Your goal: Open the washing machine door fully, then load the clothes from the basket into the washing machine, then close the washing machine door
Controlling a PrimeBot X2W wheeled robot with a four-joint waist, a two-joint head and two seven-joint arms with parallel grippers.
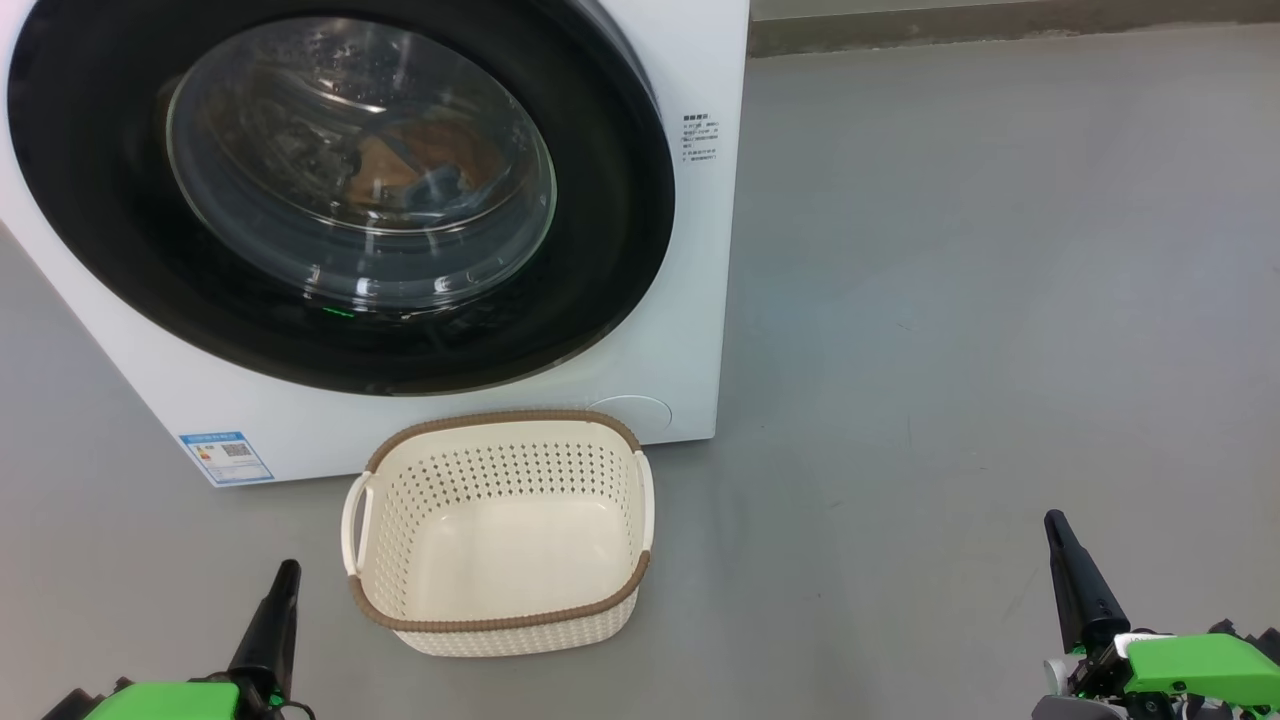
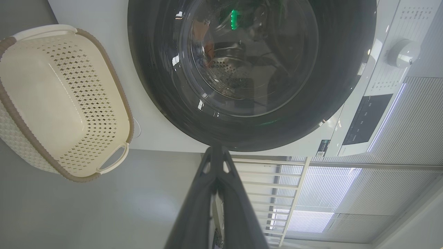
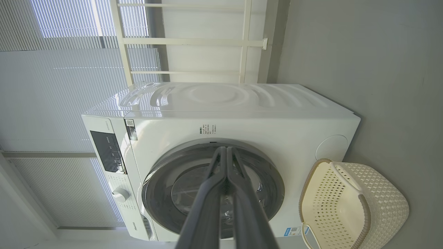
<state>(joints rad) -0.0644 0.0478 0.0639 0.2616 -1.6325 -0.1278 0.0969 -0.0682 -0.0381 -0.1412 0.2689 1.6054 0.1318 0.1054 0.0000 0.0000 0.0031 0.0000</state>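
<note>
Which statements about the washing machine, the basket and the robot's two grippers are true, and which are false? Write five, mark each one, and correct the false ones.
1. The washing machine door is shut. True.
2. The basket is full of laundry. False: it is empty, and the clothes show inside the drum, behind the door.
3. The left gripper is shut. True.
4. The right gripper holds a garment. False: it is shut on nothing.
5. The basket stands on top of the washing machine. False: it stands on the floor in front of it.
</note>
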